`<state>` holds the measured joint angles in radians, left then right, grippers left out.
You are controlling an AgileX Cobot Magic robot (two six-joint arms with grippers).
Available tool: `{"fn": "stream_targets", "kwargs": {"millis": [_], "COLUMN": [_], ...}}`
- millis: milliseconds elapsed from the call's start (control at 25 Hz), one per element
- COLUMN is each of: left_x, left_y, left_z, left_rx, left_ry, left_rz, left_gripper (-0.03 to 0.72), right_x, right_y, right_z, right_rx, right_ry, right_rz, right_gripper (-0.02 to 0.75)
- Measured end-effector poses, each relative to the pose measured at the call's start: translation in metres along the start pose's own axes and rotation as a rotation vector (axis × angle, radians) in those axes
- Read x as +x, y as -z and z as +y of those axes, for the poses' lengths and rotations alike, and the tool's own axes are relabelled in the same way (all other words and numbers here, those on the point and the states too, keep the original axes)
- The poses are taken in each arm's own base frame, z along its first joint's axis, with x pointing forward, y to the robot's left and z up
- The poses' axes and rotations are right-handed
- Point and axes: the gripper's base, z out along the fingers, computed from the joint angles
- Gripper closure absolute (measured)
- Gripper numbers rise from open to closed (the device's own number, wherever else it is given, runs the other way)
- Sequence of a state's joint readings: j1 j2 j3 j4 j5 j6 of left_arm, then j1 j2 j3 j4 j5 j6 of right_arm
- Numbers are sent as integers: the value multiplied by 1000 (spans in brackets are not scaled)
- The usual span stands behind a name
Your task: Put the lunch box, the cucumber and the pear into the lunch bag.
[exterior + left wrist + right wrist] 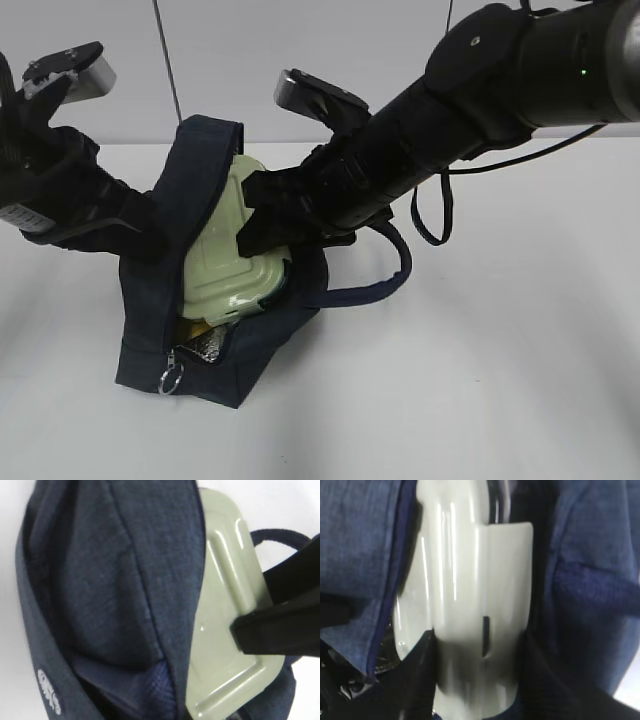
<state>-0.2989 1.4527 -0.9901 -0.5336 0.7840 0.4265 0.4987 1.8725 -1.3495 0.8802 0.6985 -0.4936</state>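
My right tool (262, 215) clamps the lunch box (232, 250), half inside the lunch bag (205, 345); the left tool's grip I cannot tell; the box could snag the rim.

My camera fills with the lunch bag (100, 595), its navy fabric folded; the lunch box (227, 625) stands edgewise against its opening; a dark finger (277, 630) of the other gripper presses its lid.

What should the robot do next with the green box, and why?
Probably push the lunch box a little deeper into the lunch bag. The right gripper holds it with much of the lid still sticking out of the opening, while the left gripper holds the bag's flap back, so the way in looks open.
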Motion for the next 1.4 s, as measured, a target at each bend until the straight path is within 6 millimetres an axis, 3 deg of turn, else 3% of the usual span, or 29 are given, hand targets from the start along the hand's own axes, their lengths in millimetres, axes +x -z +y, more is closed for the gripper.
{"fn": "stream_targets", "kwargs": {"millis": [80, 280, 400, 720, 1040, 1400], "left_x": [0, 0, 1, 2, 3, 3], "left_y": [0, 0, 0, 0, 0, 0], "left_z": [0, 0, 0, 0, 1, 1], "left_rx": [0, -1, 4, -5, -10, -9], "left_ry": [-1, -2, 1, -14, -22, -23], "left_rz": [2, 4, 7, 23, 36, 38], "left_gripper": [687, 687, 687, 687, 687, 686], "right_x": [-4, -9, -10, -8, -16, -13], "right_y": [-3, -1, 0, 5, 50, 67], "right_z": [3, 8, 9, 15, 43, 49], "right_rx": [-16, -37, -51, -75, -80, -58], "right_ry": [22, 50, 60, 91, 230, 299], "right_rz": [11, 16, 22, 44, -54, -42], "right_gripper": [399, 253, 204, 196, 197, 218]}}
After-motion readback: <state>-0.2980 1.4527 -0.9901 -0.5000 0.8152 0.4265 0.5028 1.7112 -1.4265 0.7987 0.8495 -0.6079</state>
